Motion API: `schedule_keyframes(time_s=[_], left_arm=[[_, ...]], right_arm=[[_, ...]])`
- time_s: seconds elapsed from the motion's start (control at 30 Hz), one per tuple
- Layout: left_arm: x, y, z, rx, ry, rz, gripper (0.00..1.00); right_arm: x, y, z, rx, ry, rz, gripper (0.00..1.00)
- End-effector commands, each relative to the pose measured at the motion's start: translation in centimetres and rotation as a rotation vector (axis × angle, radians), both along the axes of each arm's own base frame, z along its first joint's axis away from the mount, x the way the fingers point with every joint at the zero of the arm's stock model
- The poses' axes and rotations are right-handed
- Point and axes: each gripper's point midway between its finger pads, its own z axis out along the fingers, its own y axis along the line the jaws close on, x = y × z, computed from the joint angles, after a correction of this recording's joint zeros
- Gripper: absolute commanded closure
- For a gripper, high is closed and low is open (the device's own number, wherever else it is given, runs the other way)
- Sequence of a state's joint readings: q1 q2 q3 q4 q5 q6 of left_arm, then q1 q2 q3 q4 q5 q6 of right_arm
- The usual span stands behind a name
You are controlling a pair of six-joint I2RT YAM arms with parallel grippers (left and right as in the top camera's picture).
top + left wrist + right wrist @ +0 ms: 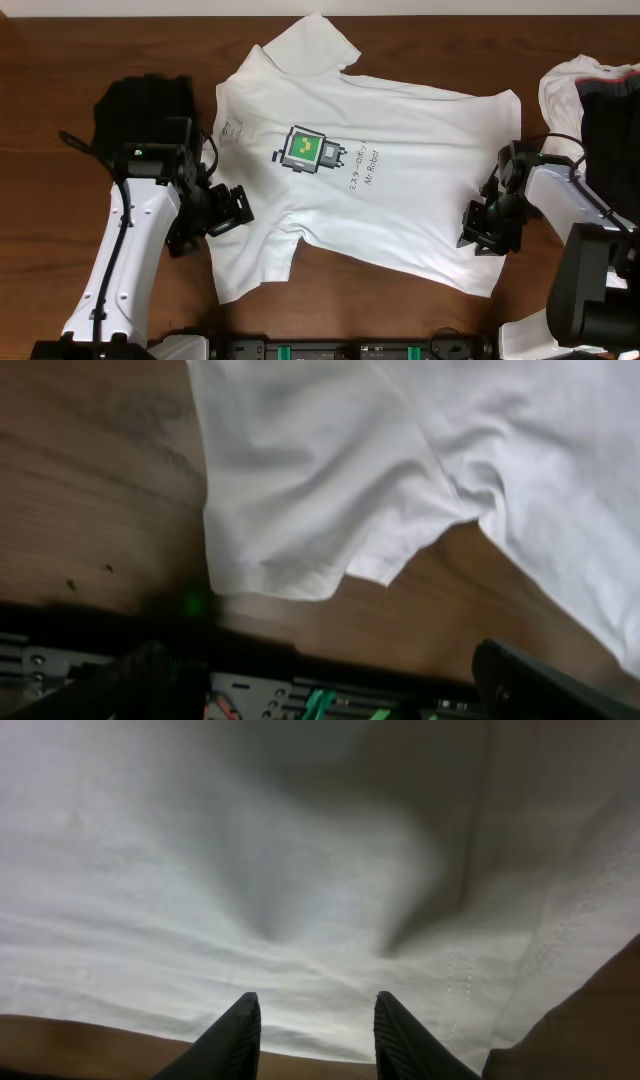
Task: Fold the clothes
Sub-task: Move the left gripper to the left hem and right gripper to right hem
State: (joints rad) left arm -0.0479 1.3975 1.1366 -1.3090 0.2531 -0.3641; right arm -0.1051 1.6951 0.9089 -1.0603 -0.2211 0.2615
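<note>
A white T-shirt (400, 190) with a green-and-grey robot print (308, 152) lies spread flat on the wooden table, collar to the left. My left gripper (240, 208) hovers by its near sleeve (320, 490) with the jaws wide open and nothing between them. In the left wrist view only the finger (540, 680) at the bottom right shows sharply. My right gripper (475, 232) sits at the shirt's hem on the right. Its fingertips (235, 1035) stand apart just over the white fabric (300, 870), holding nothing.
A black garment (145, 100) lies bunched at the back left, behind the left arm. A pile of white and dark clothes (590, 100) sits at the right edge. Bare wooden table (360, 285) shows in front of the shirt, and a black rail (350, 348) runs along the near edge.
</note>
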Motion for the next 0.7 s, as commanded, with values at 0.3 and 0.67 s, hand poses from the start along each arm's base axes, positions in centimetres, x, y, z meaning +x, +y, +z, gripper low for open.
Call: schedule_keyframes(time_s=[0.3, 0.67], left_arm=[[-6.3, -0.3, -5.7, -0.023, 0.216, 0.014, 0.02], [-7.1, -0.2, -10.3, 0.006, 0.211, 0.186, 0.02]], right_arm=[[1.3, 0.4, 0.1, 0.024, -0.059, 0.031, 0.62], [1.7, 0.4, 0.0, 0.032, -0.090, 0.079, 0.58]])
